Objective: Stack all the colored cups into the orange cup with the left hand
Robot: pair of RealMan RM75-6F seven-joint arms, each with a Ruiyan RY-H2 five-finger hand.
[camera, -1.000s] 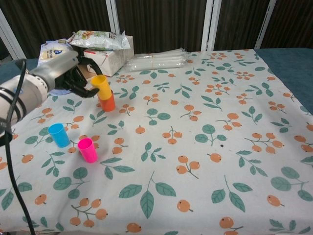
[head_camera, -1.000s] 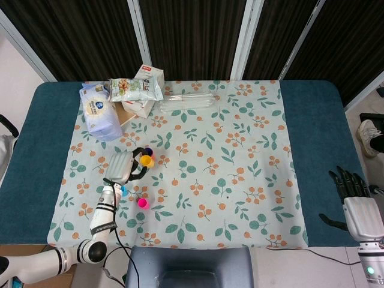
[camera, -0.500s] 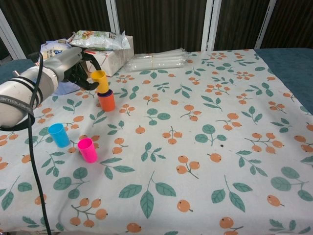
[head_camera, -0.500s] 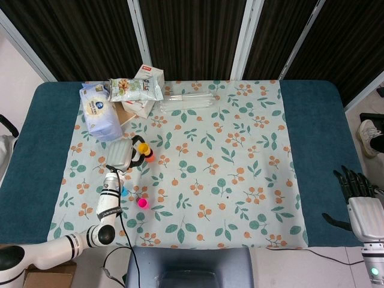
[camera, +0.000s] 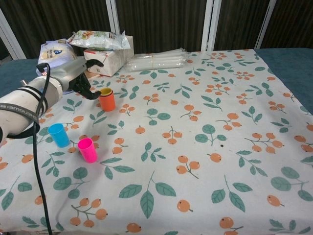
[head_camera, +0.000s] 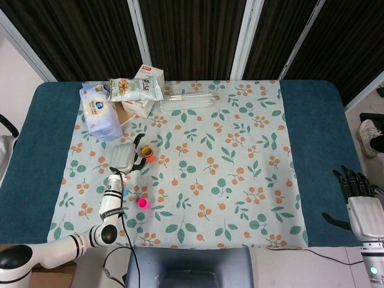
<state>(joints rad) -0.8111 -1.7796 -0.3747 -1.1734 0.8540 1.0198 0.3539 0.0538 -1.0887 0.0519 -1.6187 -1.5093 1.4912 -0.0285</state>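
Fig. legend, L to R, chest view unless noted. Left hand (camera: 78, 78): sits just beside the orange cup (camera: 107, 101), fingers curled toward the cup rim; whether they touch the rim or have let go can't be told from either view. One sec. ago this hand held the yellow cup (camera: 105, 91) tilted above the orange one; half a sec. ago the yellow cup stood high over the opening; now it is seated inside, only its rim showing above the orange rim. A dark purple rim showed between the two cups earlier, so prob. a purple cup is also nested there, but it is hidden now.

Blue cup (camera: 59, 135) and pink cup (camera: 88, 150): upright on the floral cloth (camera: 195, 161), near each other, in front of the stack & apart from it; neither has moved across the three moments.

Meaning for task: yellow insertion looks complete; two cups remain loose. Next step likely: hand opens, withdraws, goes to blue or pink. Risk: pulling away w/ fingers curled at the rim could tip the stack.

Snack packets (camera: 100, 39) lie behind the stack, unmoved.

Right hand (head_camera: 360, 207) (head view only): off the table's right edge, fingers spread, holding nothing, idle.
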